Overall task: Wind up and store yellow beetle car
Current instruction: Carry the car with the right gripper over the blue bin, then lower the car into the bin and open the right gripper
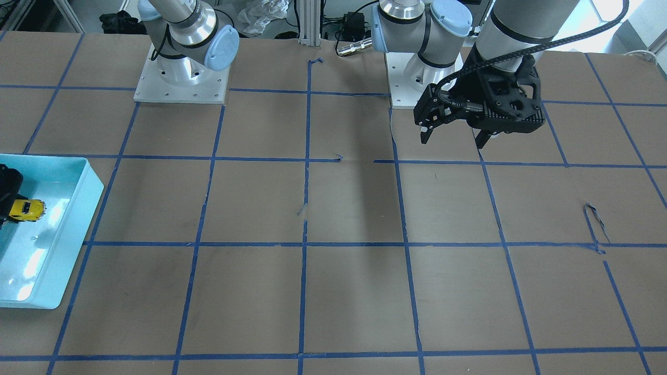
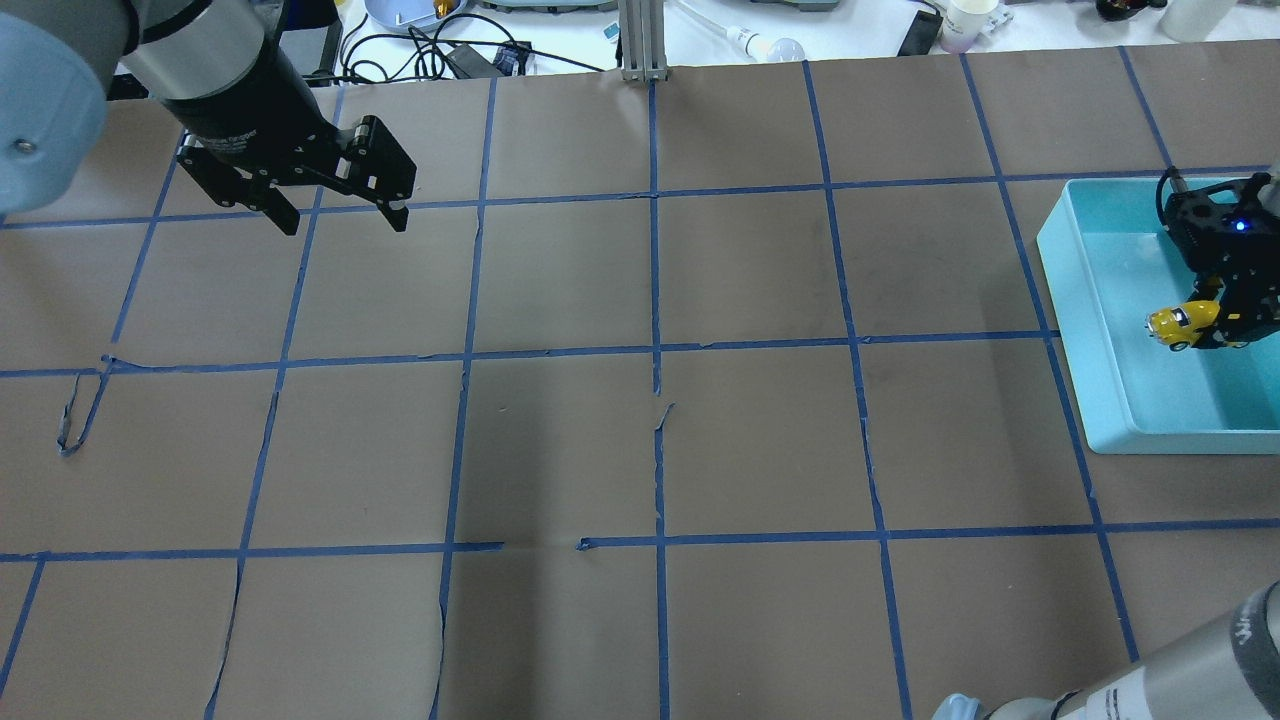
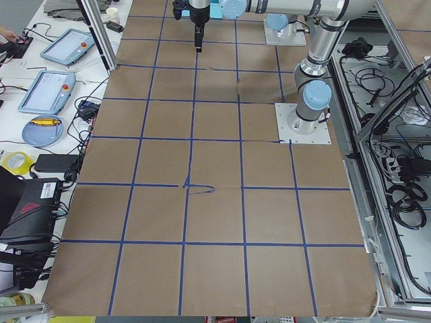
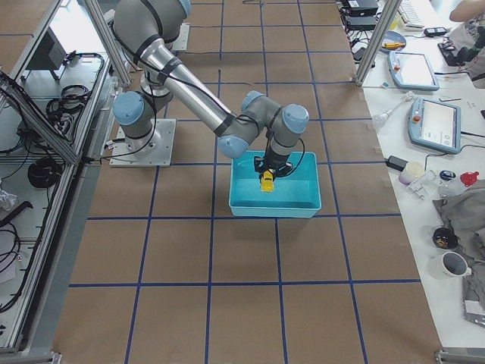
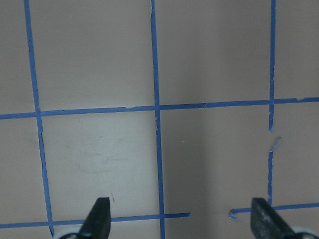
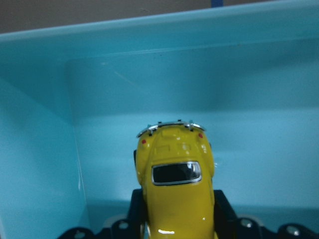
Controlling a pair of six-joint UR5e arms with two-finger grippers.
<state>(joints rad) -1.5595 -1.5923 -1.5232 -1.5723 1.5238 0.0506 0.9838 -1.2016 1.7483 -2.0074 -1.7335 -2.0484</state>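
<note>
The yellow beetle car (image 2: 1178, 325) is clamped between the fingers of my right gripper (image 2: 1205, 322), inside the teal bin (image 2: 1190, 440) at the table's right edge. It also shows in the front view (image 1: 26, 209) and the right side view (image 4: 267, 180). In the right wrist view the car (image 6: 175, 184) points at the bin's wall (image 6: 199, 74). I cannot tell whether its wheels touch the floor. My left gripper (image 2: 345, 225) hangs open and empty above the far left of the table, as the front view (image 1: 452, 141) and the left wrist view (image 5: 180, 216) also show.
The table is brown paper with a blue tape grid (image 2: 655, 360); some tape is torn and curled (image 2: 80, 410). An aluminium post (image 2: 640, 40) stands at the far edge. Cables, cups and teach pendants lie beyond the table edge.
</note>
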